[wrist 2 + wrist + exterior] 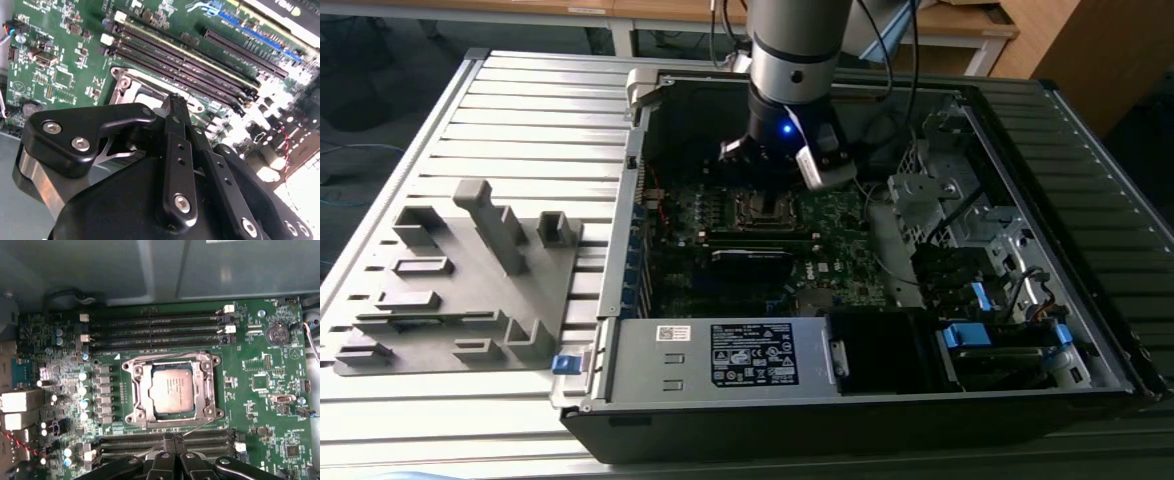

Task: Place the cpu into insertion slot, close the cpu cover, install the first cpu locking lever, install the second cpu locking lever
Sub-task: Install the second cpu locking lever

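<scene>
In the first wrist view the cpu (171, 391), a silver-grey square, lies in the insertion slot (131, 417). The silver cpu cover (207, 390) lies flat around it. A thin wire locking lever (202, 426) runs slantwise from the socket's corner to my fingertips. My gripper (172, 440) is shut, its tip just beside the socket, between it and a bank of black card slots. I cannot tell whether the wire is pinched or only touched. The second wrist view shows the gripper (175, 97) shut over the socket's edge (131, 90). In the exterior view the gripper (763, 170) hangs over the socket (761, 207).
Long black memory slots (155, 322) flank the socket, with more (200, 442) beside my fingers. A black card (754, 258) and the power supply (720, 355) lie nearer the case front. The drive cage (947, 200) stands at the exterior view's right. A grey fixture rack (467, 270) sits outside the case.
</scene>
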Robot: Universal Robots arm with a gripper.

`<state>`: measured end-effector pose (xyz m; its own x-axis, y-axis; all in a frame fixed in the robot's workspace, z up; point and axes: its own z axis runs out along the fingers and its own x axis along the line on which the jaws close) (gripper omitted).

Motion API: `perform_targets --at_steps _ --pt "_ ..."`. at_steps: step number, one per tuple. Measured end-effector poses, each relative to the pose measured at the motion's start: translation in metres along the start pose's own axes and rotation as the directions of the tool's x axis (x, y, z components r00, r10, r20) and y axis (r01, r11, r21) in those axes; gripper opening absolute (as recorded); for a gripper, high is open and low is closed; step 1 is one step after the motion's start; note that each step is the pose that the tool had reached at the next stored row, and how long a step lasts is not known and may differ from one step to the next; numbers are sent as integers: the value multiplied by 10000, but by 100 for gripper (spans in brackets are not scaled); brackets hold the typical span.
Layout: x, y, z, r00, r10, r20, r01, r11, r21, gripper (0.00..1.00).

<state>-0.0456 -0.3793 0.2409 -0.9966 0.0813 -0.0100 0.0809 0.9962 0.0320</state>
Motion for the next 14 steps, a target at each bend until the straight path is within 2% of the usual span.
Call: perform_targets --at_steps 4,7,14 --pt "7 -28 10 10000 2 1 -2 10000 -1 11" --pt "42 -39 25 10000 -1 1 1 10000 -2 11" --pt "69 -56 89 10000 0 0 0 10000 -1 11"
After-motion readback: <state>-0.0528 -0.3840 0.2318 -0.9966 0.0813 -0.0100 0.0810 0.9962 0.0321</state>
